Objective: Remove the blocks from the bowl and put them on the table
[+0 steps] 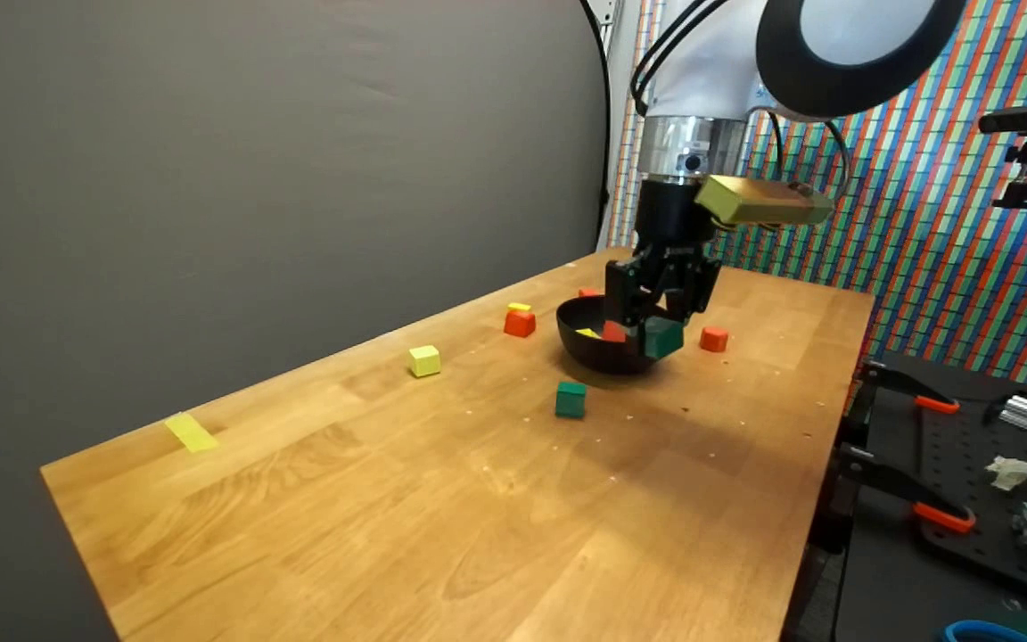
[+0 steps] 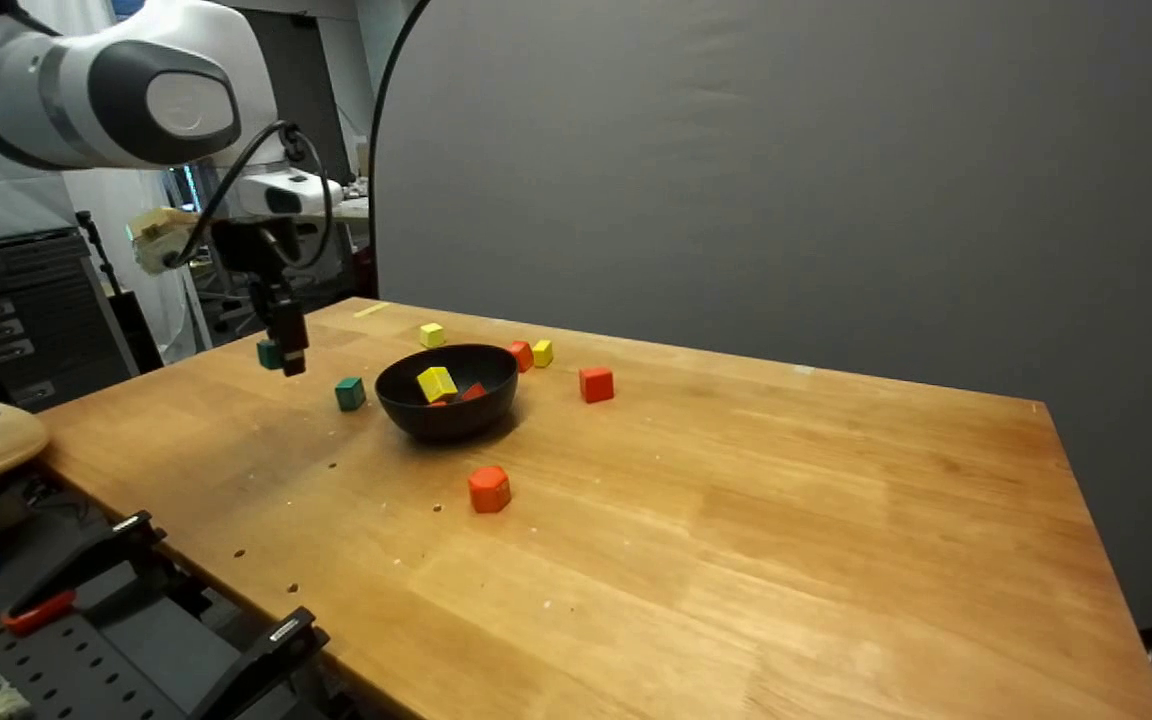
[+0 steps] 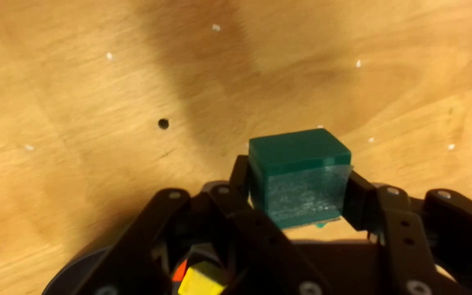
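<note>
My gripper (image 3: pixel 300 186) is shut on a green block (image 3: pixel 301 180), which has clear tape across one face. This block hangs above the wooden table (image 1: pixel 442 526), beside the black bowl (image 2: pixel 446 425). Inside the bowl lie a yellow block (image 2: pixel 437 384) and red pieces (image 2: pixel 474 391), partly hidden by the rim. Around it on the table stand another green block (image 2: pixel 349 393), two yellow blocks, one paler (image 2: pixel 432 335) and one farther along (image 2: pixel 542 352), and several red blocks, among them one nearer the front (image 2: pixel 489 489) and one off to the side (image 2: pixel 596 384).
A flat pale yellow strip (image 1: pixel 192 432) is stuck near the table's corner. Black clamps with orange tips (image 1: pixel 941 515) sit along the table's edge, by a dark perforated board (image 1: pixel 950 446). A grey screen (image 2: pixel 786 200) stands behind the table.
</note>
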`<state>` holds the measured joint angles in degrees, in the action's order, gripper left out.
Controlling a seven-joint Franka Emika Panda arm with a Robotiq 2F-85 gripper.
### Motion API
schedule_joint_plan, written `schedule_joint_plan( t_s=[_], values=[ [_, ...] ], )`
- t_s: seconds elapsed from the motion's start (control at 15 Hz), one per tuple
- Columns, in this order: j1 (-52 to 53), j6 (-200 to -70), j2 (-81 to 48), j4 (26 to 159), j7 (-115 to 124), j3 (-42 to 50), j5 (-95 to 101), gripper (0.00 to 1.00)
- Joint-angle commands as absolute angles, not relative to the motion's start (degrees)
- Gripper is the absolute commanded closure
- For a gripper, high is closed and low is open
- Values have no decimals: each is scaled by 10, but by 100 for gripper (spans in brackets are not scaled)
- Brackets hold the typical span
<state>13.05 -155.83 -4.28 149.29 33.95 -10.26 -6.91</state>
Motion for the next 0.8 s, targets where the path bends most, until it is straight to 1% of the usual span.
schedule_joint_plan(
  t_s=[0.0, 0.2, 0.27, 0.33, 0.4, 0.47, 0.6, 0.67, 0.73],
  values=[
    [143, -1613, -65, 1525, 260, -143, -155, 75],
    [155, -1645, -103, 1544, 230, -175, -207, 75],
    [161, -1662, -118, 1550, 236, -181, -208, 72],
    [170, -1676, -133, 1552, 256, -179, -200, 26],
    [180, -1693, -146, 1555, 270, -176, -191, 24],
    [189, -1703, -156, 1557, 279, -170, -184, 18],
    [212, -1732, -164, 1565, 302, -156, -178, 3],
    [228, -1749, -160, 1574, 318, -145, -176, 0],
    [246, -1767, -155, 1583, 334, -130, -174, 0]
  ],
)
